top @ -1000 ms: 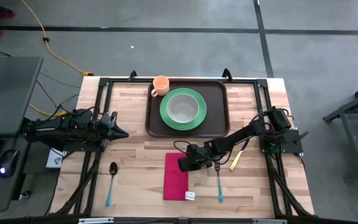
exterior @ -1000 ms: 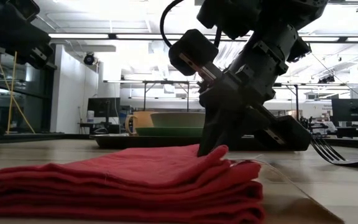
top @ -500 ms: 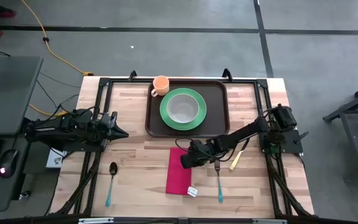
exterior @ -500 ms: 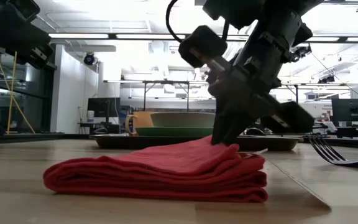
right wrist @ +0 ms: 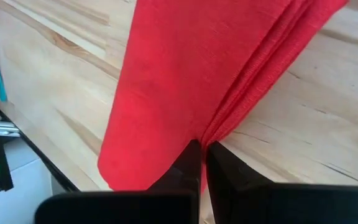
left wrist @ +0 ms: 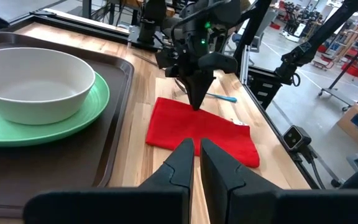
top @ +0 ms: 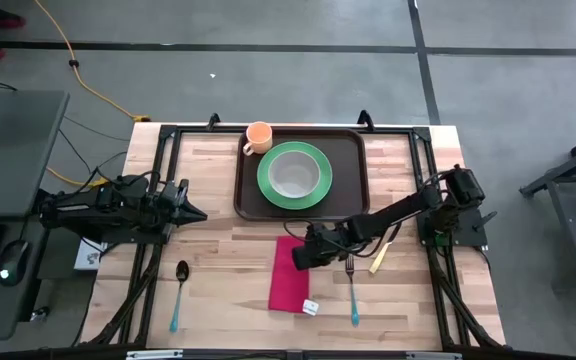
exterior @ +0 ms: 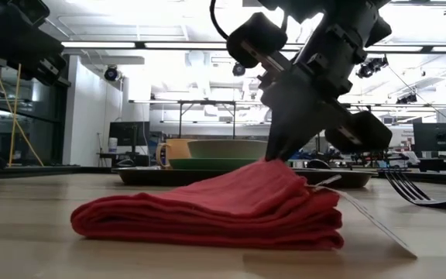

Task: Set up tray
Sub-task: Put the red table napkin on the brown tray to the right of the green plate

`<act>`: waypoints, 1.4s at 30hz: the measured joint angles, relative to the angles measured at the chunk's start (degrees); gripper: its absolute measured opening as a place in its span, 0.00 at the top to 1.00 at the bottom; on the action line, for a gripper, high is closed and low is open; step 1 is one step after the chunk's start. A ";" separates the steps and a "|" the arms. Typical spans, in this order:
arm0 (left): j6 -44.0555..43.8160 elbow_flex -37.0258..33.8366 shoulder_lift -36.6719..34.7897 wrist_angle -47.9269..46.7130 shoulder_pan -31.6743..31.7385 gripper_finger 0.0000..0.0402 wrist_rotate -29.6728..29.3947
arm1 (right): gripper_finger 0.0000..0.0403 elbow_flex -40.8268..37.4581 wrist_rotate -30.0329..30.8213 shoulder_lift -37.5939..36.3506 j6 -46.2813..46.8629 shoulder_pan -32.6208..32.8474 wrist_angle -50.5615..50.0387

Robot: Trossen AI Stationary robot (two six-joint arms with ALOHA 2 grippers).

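- Left gripper (top: 200,213) waits over the table's left side, well apart from the work; fingers nearly pressed together, nothing between them.
- Spoon (top: 179,290) lies on the bare wood, toward the front-left.
- Tray (top: 348,170) sits at the table's back-centre w/ cup (top: 257,136), green plate (top: 311,193) and bowl (top: 293,174) on it.
- Red napkin (top: 289,274) lies folded in front of the tray; right gripper (top: 302,257) pinches its right-hand edge, that side lifted into a peak (low view).
- Step in hand, as judged: moving the napkin toward the tray. To do it well: keep the pinch firm, lift enough that the folds don't drag or open, watch the dangling tag (exterior: 366,215), clear the tray rim and don't nudge the plate.
- Fork (top: 351,292) and a pale-handled utensil (top: 381,256), prob. a knife, lie just right of the napkin; swing shouldn't clip them.
- Surface: pale wood-plank table (top: 218,180) in a black frame; smooth, cloth should slide easily.
- Room: grey concrete floor w/ dark lines, yellow cable at back-left, desk w/ mouse at far left; low view shows monitors and ceiling strip lights behind.
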 joint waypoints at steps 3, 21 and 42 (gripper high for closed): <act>-0.05 0.00 0.00 0.00 -0.01 0.86 0.00 | 1.00 0.00 -0.54 -0.02 -0.03 0.02 -1.20; -0.39 0.02 0.02 0.02 0.00 0.86 -1.31 | 1.00 0.07 2.36 -8.44 -1.54 -0.13 -18.88; -0.63 0.02 0.01 0.02 0.00 0.86 -1.49 | 1.00 0.07 7.01 -8.66 -5.06 -4.62 -24.45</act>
